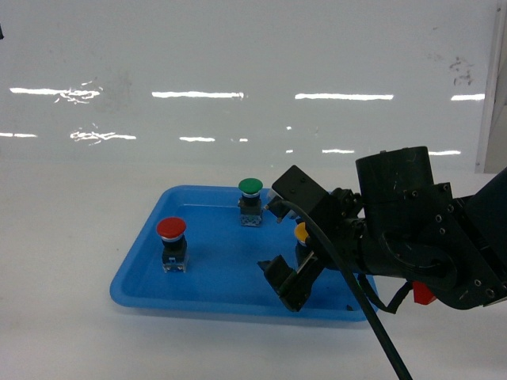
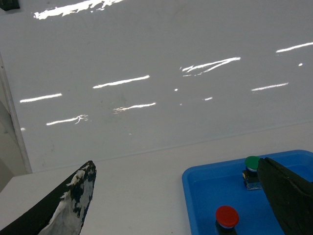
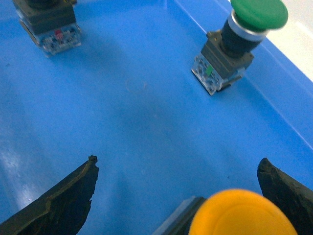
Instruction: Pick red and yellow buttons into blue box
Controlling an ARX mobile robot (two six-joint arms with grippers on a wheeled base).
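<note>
No brand, label or readable writing shows on anything; the only markings are a small red dot on the clear base of the red button and a green one on the base of the green button, seen in the right wrist view.

All three buttons stand upright in the shallow blue tray, caps up, long axes vertical. The red button sits toward the tray's left side, the green one near the far wall, well apart from it. The yellow button stands at the right of the tray, largely hidden behind the arm in the head view.

The right gripper hangs low over the tray, its fingers spread wide, one on each side of the yellow cap and not touching it.

The left gripper is held above the white table left of the tray, fingers also spread apart with nothing between them.

The blue box is the tray, and appears in all of the views.
</note>
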